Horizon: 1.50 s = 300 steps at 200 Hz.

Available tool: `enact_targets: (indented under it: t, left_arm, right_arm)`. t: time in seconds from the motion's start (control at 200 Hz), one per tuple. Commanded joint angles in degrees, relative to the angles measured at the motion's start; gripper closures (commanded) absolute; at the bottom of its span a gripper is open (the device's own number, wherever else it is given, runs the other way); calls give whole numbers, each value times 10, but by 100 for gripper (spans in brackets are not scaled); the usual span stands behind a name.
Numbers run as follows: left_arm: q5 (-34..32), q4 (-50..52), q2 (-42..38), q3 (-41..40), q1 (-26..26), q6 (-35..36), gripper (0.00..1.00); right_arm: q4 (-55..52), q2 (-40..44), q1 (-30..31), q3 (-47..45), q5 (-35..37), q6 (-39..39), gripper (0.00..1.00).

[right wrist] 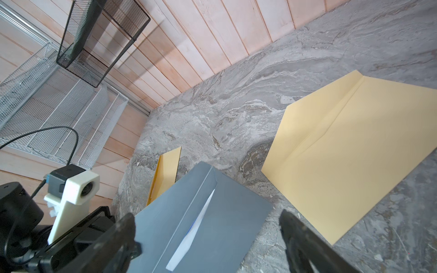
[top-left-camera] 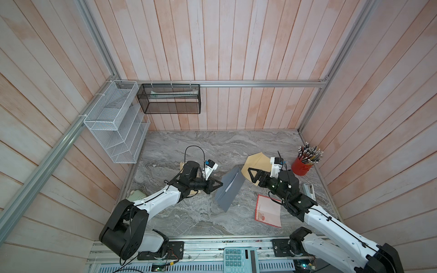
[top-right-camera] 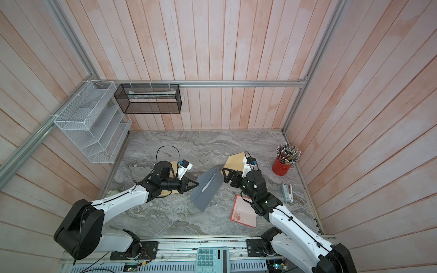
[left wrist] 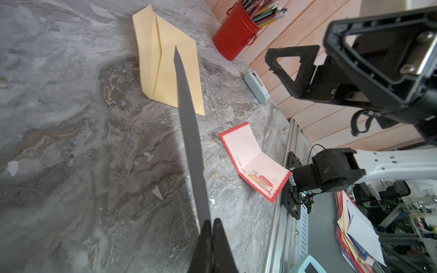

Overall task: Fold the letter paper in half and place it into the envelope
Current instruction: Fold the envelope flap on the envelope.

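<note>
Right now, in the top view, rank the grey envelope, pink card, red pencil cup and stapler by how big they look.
1. Grey envelope and pink card: near alike; the envelope is lifted toward the camera, the right arm hides part of the card, so no ranking.
2. Red pencil cup.
3. Stapler.

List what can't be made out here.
Paper in the grey envelope: only a white sliver shows, right wrist view; the envelope hides whether it is folded.
Far yellow envelope: the left arm covers most of it in both top views.
Card: print too small to read; the right arm covers one corner in both top views.
Calculator: cut off by the bottom edge in both top views.
</note>
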State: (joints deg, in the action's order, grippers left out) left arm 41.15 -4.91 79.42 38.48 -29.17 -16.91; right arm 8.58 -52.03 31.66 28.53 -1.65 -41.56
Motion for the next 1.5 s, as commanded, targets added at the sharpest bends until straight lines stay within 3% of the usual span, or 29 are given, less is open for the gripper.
enact_targets:
  t: [0.0, 0.195, 0.51, 0.65, 0.85, 0.97, 1.496]
  left_arm:
    - [-76, -15, -16, -23, 4, -65, 100]
    - [-225, 32, -29, -34, 7, -123, 100]
    - [-288, -6, 6, -79, 4, -207, 100]
    - [-336, -14, 17, -96, -1, -246, 100]
    - [-407, -32, 9, -112, -25, -284, 100]
    - [-424, -32, 20, -108, -37, -294, 100]
    - [-400, -66, 82, -73, -40, -308, 100]
  right_arm:
    - [10, -20, -2, 9, -28, 8, 4]
    - [45, -78, 8, 10, -62, 2, 4]
    - [115, -209, 57, 40, -76, -5, 9]
    - [140, -273, 60, 67, -94, 1, 20]
    - [173, -371, 62, 103, -147, -4, 44]
    - [183, -413, 67, 115, -158, -8, 53]
    - [200, -520, 68, 151, -169, -11, 64]
